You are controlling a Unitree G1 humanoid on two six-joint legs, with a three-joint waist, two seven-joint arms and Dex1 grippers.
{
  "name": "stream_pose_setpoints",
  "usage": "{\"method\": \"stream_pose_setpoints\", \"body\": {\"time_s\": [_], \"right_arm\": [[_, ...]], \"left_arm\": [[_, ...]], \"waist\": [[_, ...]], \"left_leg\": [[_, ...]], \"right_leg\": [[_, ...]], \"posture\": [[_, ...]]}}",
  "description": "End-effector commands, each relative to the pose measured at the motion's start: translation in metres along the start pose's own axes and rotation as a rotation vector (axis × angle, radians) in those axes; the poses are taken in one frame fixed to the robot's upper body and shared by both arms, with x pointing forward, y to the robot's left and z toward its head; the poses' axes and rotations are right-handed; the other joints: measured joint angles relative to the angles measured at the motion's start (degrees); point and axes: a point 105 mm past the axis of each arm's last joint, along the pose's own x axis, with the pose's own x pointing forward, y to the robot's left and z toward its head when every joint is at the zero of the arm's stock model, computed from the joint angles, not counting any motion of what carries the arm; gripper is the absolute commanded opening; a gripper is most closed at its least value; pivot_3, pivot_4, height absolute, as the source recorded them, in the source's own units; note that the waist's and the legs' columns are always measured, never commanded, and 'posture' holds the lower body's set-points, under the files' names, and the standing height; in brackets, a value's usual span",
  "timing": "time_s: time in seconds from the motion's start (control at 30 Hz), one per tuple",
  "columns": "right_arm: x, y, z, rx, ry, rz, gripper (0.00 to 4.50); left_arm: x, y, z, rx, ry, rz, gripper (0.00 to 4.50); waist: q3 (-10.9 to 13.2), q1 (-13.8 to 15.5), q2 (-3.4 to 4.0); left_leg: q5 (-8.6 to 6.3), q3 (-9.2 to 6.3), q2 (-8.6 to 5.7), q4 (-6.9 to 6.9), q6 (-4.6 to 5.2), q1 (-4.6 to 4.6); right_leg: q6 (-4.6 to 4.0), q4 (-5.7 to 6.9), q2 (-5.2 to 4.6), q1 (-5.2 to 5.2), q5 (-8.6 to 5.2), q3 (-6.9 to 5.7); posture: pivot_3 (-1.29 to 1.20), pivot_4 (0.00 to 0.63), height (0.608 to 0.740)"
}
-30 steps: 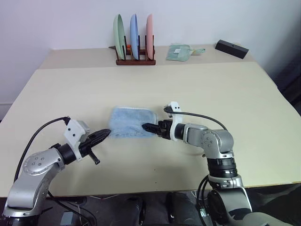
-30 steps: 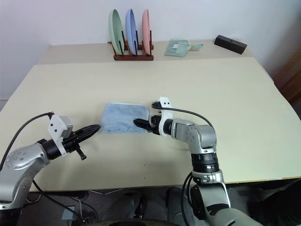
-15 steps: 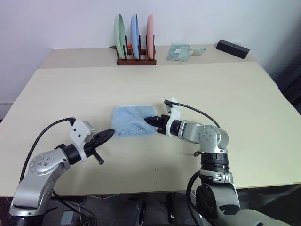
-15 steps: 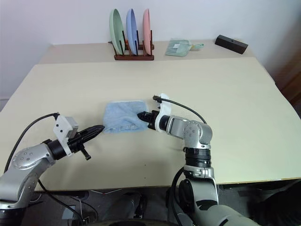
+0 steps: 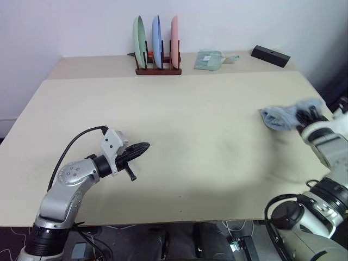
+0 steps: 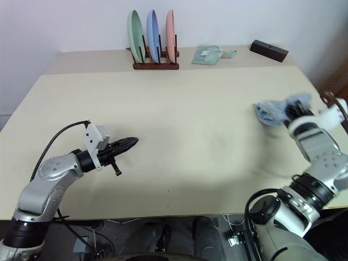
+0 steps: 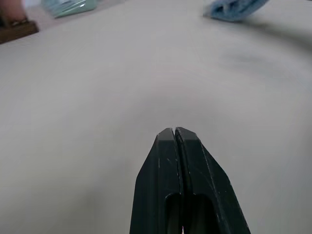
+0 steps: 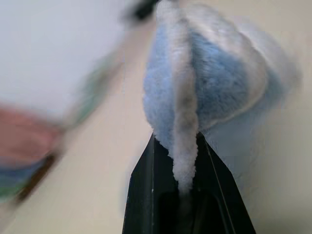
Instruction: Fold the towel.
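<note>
Right hand (image 5: 311, 115) sits at the far right edge of the desk (image 5: 179, 109) in the left eye view, clenched on the towel (image 5: 283, 115), which hangs bunched and crumpled from its fingers, its loose end trailing leftward just over the desk top. Left hand (image 5: 140, 148) hovers over the near left of the desk with its fingers pressed together and nothing in them. The two are well apart, and that is the risk as I judge it: with the cloth wadded up at the desk's right edge, a release there could let it slide off, and the empty hand is too far away to pin a corner.

From the right eye view the towel (image 6: 274, 111) looks like a pale blue fluffy lump with no flat face or clear corner showing, so any fold started from this shape would likely come out crooked.

Seen by the left wrist, the shut fingers (image 7: 165, 165) point across bare desk toward the towel (image 7: 234, 9), a small blue bundle far off.

At the right wrist, the black fingers (image 8: 146, 195) pinch a thick whitish seam of the towel (image 8: 219, 83), with blue pile bulging on both sides. The grip is on the edging alone, so a sharp swing might pull it free.
</note>
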Motion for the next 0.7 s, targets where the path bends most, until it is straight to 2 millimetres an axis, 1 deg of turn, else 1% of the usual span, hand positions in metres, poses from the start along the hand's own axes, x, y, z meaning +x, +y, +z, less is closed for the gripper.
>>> {"method": "stream_pose_setpoints", "body": {"time_s": [0.03, 0.1, 0.27, 0.37, 0.5, 0.53, 0.6, 0.63, 0.7], "right_arm": [[-0.005, -0.016, -0.008, 0.07, 0.018, -0.095, 0.06], [-0.007, -0.02, -0.01, 0.104, 0.012, -0.117, 0.06], [-0.009, -0.022, -0.011, 0.083, 0.017, -0.158, 0.06], [-0.011, -0.02, -0.009, 0.069, 0.008, -0.148, 1.01], [-0.015, -0.013, 0.014, -0.082, -0.102, -0.136, 2.97], [-0.017, -0.01, 0.023, -0.169, -0.144, -0.143, 3.44], [-0.02, -0.007, 0.035, -0.304, -0.201, -0.159, 3.44], [-0.023, -0.005, 0.044, -0.414, -0.251, -0.188, 3.44], [-0.028, 0.0, 0.06, -0.558, -0.338, -0.217, 3.44]], "left_arm": [[0.007, -0.001, 0.009, 0.037, -0.037, -0.022, 0.0], [0.009, -0.001, 0.009, 0.038, -0.041, -0.027, 0.0], [0.011, -0.002, 0.007, 0.041, -0.039, -0.038, 0.0], [0.011, -0.004, 0.006, 0.042, -0.035, -0.04, 0.0], [0.012, -0.006, 0.006, 0.032, -0.04, -0.034, 0.0], [0.011, -0.005, 0.005, 0.03, -0.04, -0.028, 0.0], [0.011, -0.004, 0.004, 0.029, -0.04, -0.016, 0.0], [0.01, -0.001, 0.003, 0.021, -0.038, -0.001, 0.0], [0.007, 0.006, 0.0, 0.022, -0.036, 0.042, 0.0]], "waist": [[0.0, -0.3, 0.01], [0.0, -0.3, 0.09], [-0.1, 0.1, 0.15], [-0.1, 0.1, 0.15], [-0.1, 0.2, 0.15], [-0.1, 0.2, 0.15], [-0.1, 0.1, 0.15], [-0.1, 0.1, 0.15], [-0.1, 0.2, 0.15]], "left_leg": [[0.0, 0.04, 0.0, 0.01, 0.0, 0.02], [0.01, 0.1, 0.01, 0.02, 0.0, 0.06], [-0.01, 0.11, 0.01, 0.04, 0.03, 0.06], [-0.01, 0.1, 0.01, 0.06, 0.03, 0.04], [-0.02, 0.11, 0.01, 0.06, 0.05, 0.04], [-0.02, 0.11, 0.01, 0.06, 0.05, 0.04], [-0.02, 0.11, 0.0, 0.06, 0.05, 0.04], [-0.02, 0.11, 0.0, 0.06, 0.05, 0.04], [-0.02, 0.11, 0.0, 0.06, 0.05, 0.04]], "right_leg": [[0.0, 0.03, 0.0, 0.0, 0.0, 0.03], [0.0, 0.1, 0.0, 0.0, 0.0, 0.09], [0.0, 0.08, 0.0, 0.0, 0.0, 0.09], [0.0, 0.06, 0.0, 0.02, 0.0, 0.08], [0.0, 0.05, 0.0, 0.02, 0.0, 0.09], [0.0, 0.05, 0.0, 0.02, 0.0, 0.08], [0.0, 0.05, 0.0, 0.02, 0.0, 0.08], [0.0, 0.05, 0.0, 0.02, 0.0, 0.08], [0.0, 0.05, 0.01, 0.02, 0.0, 0.08]], "posture": [[0.0, 0.15, 0.74], [0.0, 0.15, 0.74], [0.0, 0.15, 0.74], [0.0, 0.15, 0.74], [0.0, 0.15, 0.74], [0.0, 0.15, 0.74], [0.0, 0.15, 0.74], [0.0, 0.15, 0.74], [0.0, 0.15, 0.74]]}}
